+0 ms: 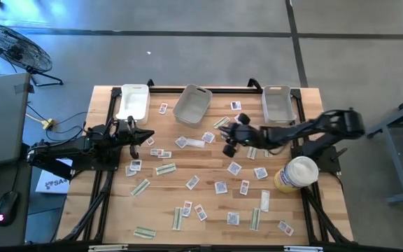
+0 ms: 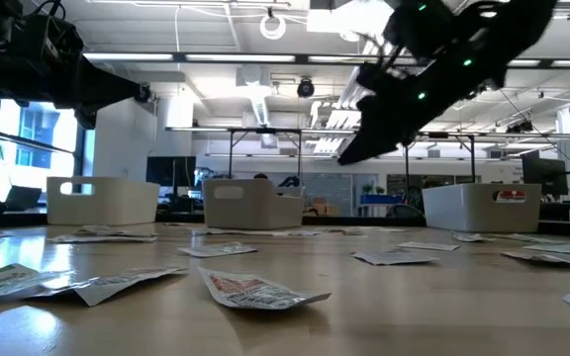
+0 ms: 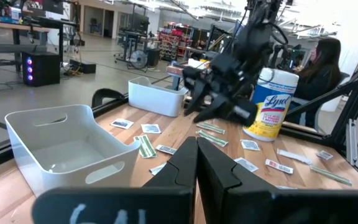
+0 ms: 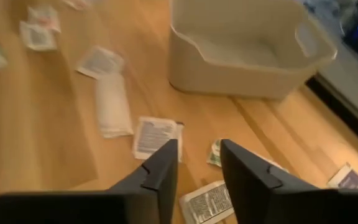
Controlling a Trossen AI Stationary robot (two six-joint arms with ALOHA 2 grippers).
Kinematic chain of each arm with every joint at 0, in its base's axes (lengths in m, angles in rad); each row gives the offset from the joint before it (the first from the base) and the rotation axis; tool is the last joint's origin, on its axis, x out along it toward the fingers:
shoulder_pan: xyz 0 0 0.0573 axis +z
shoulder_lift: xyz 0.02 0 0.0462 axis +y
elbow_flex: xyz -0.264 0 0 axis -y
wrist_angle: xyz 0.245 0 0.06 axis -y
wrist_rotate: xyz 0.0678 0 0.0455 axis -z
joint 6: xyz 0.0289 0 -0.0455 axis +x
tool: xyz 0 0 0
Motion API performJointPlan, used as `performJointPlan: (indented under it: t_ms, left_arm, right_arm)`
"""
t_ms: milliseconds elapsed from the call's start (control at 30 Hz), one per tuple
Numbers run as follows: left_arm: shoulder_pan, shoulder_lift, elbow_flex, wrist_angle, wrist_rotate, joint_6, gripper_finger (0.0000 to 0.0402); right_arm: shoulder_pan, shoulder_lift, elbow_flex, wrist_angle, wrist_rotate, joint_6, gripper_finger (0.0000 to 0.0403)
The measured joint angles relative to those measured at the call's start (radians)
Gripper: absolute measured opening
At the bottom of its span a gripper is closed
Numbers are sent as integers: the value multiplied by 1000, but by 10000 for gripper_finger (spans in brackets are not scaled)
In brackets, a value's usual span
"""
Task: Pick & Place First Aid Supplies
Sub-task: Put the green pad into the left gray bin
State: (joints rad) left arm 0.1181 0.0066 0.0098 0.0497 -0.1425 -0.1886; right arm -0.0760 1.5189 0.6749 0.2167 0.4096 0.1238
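The first aid supplies, small flat packets (image 1: 192, 182) and pale green strips (image 1: 165, 169), lie scattered flat over the wooden table (image 1: 110, 210). My right gripper (image 1: 228, 147) hangs open above the table's middle, slanting down and clear of everything. In the right wrist view its fingers (image 4: 197, 165) stand over a white squarish packet (image 4: 156, 135) and a printed packet (image 4: 207, 202), with a longer white packet (image 4: 112, 106) beyond. My left gripper (image 1: 147, 136) waits shut and level at the table's left side, its fingers (image 3: 196, 163) together and holding nothing.
Three pale bins (image 1: 133, 102) (image 1: 192, 105) (image 1: 278, 103) stand along the far edge; the middle one (image 4: 247, 50) is just beyond my right gripper. A white-and-yellow tub (image 1: 297, 173) stands at the right. A person (image 3: 319, 62) sits beyond the table.
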Motion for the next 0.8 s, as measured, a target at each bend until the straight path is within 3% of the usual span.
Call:
performJointPlan:
  t_ms: [167, 400, 633, 800]
  left_arm:
    - [0, 0, 0, 0, 0, 0, 1]
    - [0, 0, 0, 0, 0, 0, 1]
    - [0, 0, 0, 0, 0, 0, 1]
    - [0, 0, 0, 0, 0, 0, 1]
  right_arm:
    - [-73, 146, 107, -83, -30, 23, 141]
    - [-160, 298, 212, -92, -113, -21, 139]
    - [-203, 331, 224, -118, -161, -16, 139]
    - [-207, 331, 212, -92, -186, -100, 135]
